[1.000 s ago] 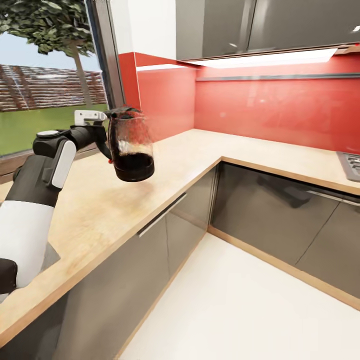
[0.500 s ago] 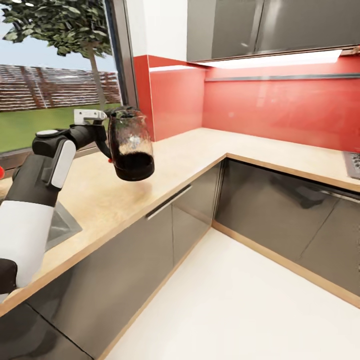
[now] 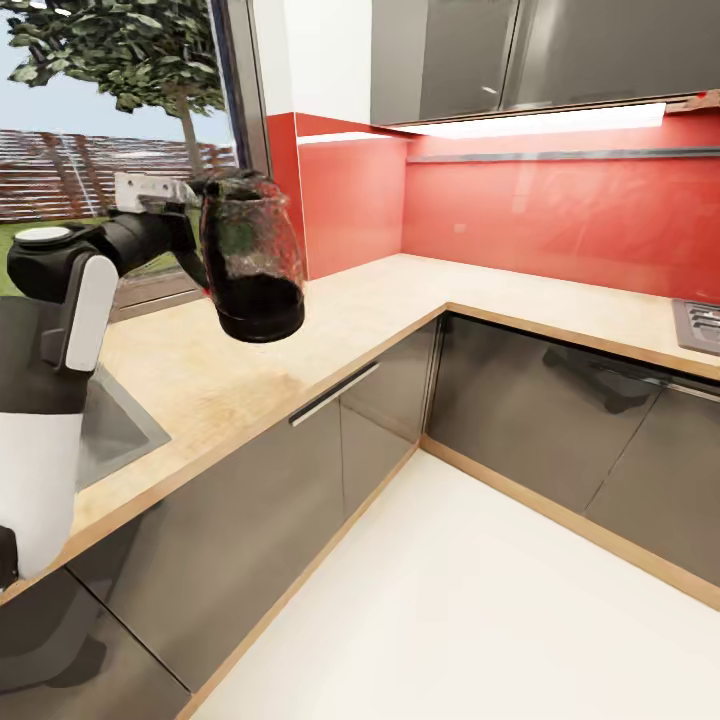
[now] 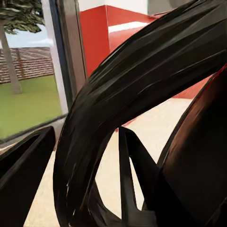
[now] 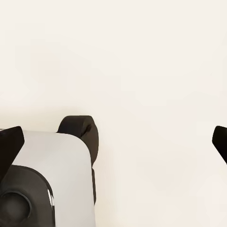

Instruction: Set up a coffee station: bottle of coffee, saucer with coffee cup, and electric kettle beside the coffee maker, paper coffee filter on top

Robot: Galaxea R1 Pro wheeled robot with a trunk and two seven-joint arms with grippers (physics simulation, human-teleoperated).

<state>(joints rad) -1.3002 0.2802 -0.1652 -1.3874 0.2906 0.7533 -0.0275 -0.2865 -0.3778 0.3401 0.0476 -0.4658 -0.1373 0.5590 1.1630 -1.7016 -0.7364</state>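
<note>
- One electric kettle [image 3: 250, 255], of clear glass with a dark base and dark lid, is held in the air above the wooden countertop [image 3: 330, 330], in front of the window [image 3: 100, 150] and close to the red backsplash [image 3: 540, 220].
- Its body is tilted slightly, with the dark handle [image 4: 118, 104] turned toward the arm; no part of it is touching the counter.
- The left gripper [image 3: 185, 215] is seen clamped on the kettle's handle in the head view, with the black forearm and white upper arm reaching in from the left edge.
- In the left wrist view the curved handle is seen very close, with the kettle's dark body beside it and the counter and window behind.
- The right gripper [image 5: 113, 142] is seen in the right wrist view with its two dark fingertips [image 5: 9, 146] spread wide apart and nothing between them, above a pale floor [image 5: 142, 56].
- A sink [image 3: 110, 430] is set into the countertop near the left arm.
- Grey cabinet fronts [image 3: 300, 470] run beneath the L-shaped counter, and grey wall cabinets [image 3: 500, 50] with a light strip hang above.
- A hob corner [image 3: 700, 325] is visible at the right edge.
</note>
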